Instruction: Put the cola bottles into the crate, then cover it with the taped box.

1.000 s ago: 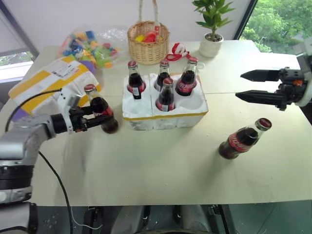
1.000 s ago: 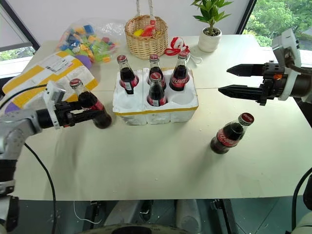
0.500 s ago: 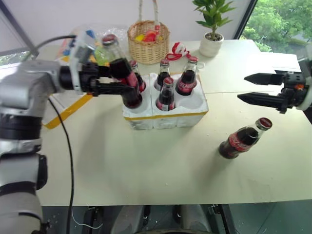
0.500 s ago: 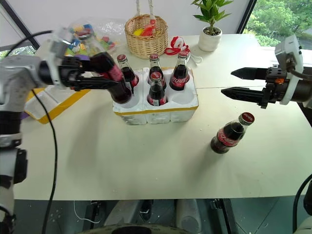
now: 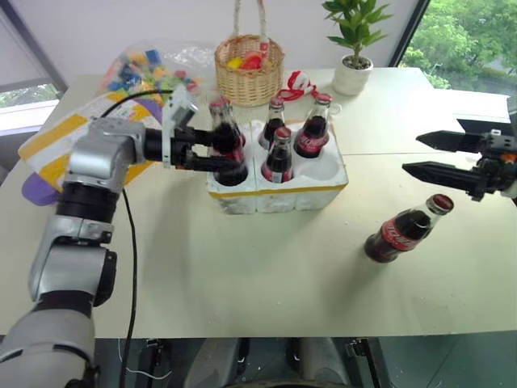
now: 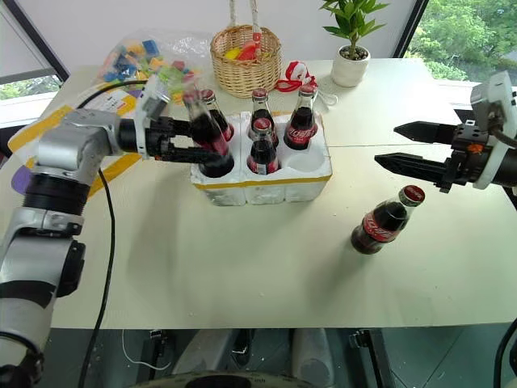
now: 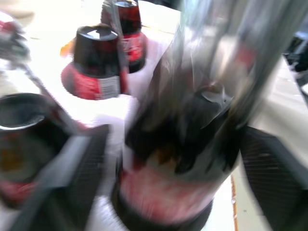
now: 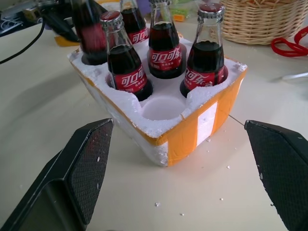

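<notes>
L gripper (image 6: 194,145) at front-left well of the crate (image 6: 262,179), fingers either side of a cola bottle (image 6: 208,139) w/ base already in the well; whether they grip or have let go, can't tell. To do it well: check bottle sits upright and fully down, then back straight out w/o clipping the neighbours. R gripper (image 6: 408,145) spread wide, empty, above the last bottle (image 6: 381,223), which stands upright on the table (image 6: 242,259) near crate's right. Bottles: dark glass, red caps, red labels. Four stand in wells, one front well free. Taped box (image 5: 60,137) far left, behind L arm.
</notes>
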`<action>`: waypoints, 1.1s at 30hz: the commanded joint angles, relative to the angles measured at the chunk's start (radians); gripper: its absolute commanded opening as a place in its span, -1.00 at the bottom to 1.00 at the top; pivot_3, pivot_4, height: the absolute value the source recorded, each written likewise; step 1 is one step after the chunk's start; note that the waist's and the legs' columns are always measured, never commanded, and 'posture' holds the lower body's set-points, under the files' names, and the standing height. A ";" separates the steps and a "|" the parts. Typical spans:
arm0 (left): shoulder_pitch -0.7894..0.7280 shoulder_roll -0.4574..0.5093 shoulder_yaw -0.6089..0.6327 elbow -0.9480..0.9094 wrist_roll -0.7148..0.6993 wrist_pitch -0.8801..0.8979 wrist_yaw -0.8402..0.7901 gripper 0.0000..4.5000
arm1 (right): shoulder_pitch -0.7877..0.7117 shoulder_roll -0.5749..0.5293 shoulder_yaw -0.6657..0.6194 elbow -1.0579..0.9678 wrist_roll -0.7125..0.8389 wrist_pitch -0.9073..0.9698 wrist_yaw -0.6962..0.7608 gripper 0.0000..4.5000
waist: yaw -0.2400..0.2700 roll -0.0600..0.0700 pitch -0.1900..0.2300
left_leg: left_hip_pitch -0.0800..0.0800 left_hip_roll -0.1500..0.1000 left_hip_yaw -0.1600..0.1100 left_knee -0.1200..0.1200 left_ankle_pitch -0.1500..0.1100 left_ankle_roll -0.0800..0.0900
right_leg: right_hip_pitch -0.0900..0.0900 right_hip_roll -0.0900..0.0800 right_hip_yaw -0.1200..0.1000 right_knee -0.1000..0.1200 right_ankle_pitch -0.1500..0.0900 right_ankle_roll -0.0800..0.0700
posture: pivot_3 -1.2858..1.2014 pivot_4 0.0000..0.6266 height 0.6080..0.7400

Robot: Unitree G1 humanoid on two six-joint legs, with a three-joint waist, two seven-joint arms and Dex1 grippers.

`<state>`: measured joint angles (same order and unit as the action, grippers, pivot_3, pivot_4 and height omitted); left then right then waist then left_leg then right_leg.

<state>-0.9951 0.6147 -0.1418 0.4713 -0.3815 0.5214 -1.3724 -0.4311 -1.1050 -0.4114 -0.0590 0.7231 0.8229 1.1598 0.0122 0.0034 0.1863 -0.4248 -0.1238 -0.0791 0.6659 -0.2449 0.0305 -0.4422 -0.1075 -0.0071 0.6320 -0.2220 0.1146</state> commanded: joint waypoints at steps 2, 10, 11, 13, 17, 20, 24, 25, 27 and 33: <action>-0.007 0.014 0.014 -0.029 0.019 -0.022 -0.010 0.98 | -0.030 -0.001 -0.020 -0.011 0.002 -0.028 -0.029 1.00 | 0.000 0.000 0.000 | 0.000 0.000 0.000 -0.001 0.000 0.000 | 0.000 0.000 0.000 0.000 0.000 0.000 | 0.03 -0.52 0.88; -0.003 0.132 0.085 -0.130 -0.045 0.062 -0.088 0.98 | -0.009 -0.027 -0.076 0.108 -0.106 -0.120 -0.118 1.00 | -0.001 0.000 0.000 | -0.001 0.000 0.000 -0.001 0.000 0.000 | -0.001 0.000 0.000 0.000 0.000 0.000 | 0.03 -0.52 0.88; 0.003 0.160 0.097 -0.150 -0.056 0.074 -0.104 0.98 | 0.031 -0.045 -0.110 0.125 -0.124 -0.134 -0.106 1.00 | 0.001 0.000 0.000 | -0.001 0.000 0.000 -0.001 0.000 0.000 | -0.001 0.000 0.000 0.000 0.000 0.000 | 0.03 -0.52 0.88; 0.008 0.211 0.120 -0.197 -0.090 0.115 -0.133 0.98 | 0.123 -0.077 -0.193 0.155 -0.152 -0.150 -0.074 1.00 | 0.005 0.000 0.000 | -0.001 0.000 0.000 -0.001 0.000 0.000 | -0.001 0.000 0.000 0.000 0.000 0.000 | 0.03 -0.52 0.88; 0.020 0.307 0.156 -0.290 -0.165 0.203 -0.208 0.98 | 0.365 -0.073 -0.432 0.112 -0.194 -0.127 -0.003 1.00 | 0.004 0.000 0.000 | -0.001 0.000 0.000 -0.001 0.000 0.001 | 0.000 0.001 0.000 -0.001 0.000 0.000 | 0.03 -0.52 0.88; 0.054 0.348 0.156 -0.377 -0.224 0.233 -0.240 0.98 | 0.562 0.002 -0.619 0.021 -0.212 -0.097 0.026 1.00 | -0.001 0.001 -0.001 | 0.000 0.000 0.000 -0.001 -0.001 0.002 | 0.001 0.001 0.000 -0.001 0.000 0.000 | 0.03 -0.52 0.88; 0.084 0.331 0.126 -0.453 -0.253 0.233 -0.242 0.98 | 0.819 0.186 -0.795 -0.222 -0.118 0.005 0.056 1.00 | 0.006 -0.001 -0.003 | 0.004 0.002 -0.006 -0.002 -0.003 0.005 | 0.006 0.004 0.001 -0.002 -0.001 0.000 | 0.03 -0.52 0.88; 0.084 0.319 0.120 -0.453 -0.251 0.230 -0.240 0.98 | 0.847 0.235 -0.797 -0.300 -0.082 0.025 0.032 1.00 | 0.003 0.000 -0.003 | 0.004 0.002 -0.006 -0.003 -0.003 0.004 | 0.007 0.004 0.001 -0.002 -0.001 0.000 | 0.03 -0.52 0.88; 0.081 0.305 0.105 -0.453 -0.249 0.224 -0.240 0.98 | 0.876 0.315 -0.778 -0.442 -0.037 0.045 -0.034 1.00 | -0.005 0.000 -0.003 | 0.006 0.002 -0.004 -0.002 -0.002 0.003 | 0.008 0.004 0.003 -0.002 -0.001 0.000 | 0.03 -0.52 0.88; 0.076 0.301 0.052 -0.466 -0.274 0.209 -0.242 0.98 | 0.891 0.472 -0.654 -0.679 0.065 0.055 -0.216 1.00 | -0.006 0.000 -0.003 | 0.016 0.003 -0.003 -0.003 -0.005 0.002 | 0.017 0.004 0.004 -0.004 -0.003 -0.003 | 0.03 -0.52 0.88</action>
<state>-0.8989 0.9047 -0.0921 0.0244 -0.6329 0.7475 -1.6107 0.4624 -0.6433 -1.0815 -0.6874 0.7539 0.8863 0.9956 0.0066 0.0031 0.1832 -0.4089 -0.1210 -0.0819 0.6629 -0.2491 0.0333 -0.4258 -0.1035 -0.0033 0.6285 -0.2250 0.1116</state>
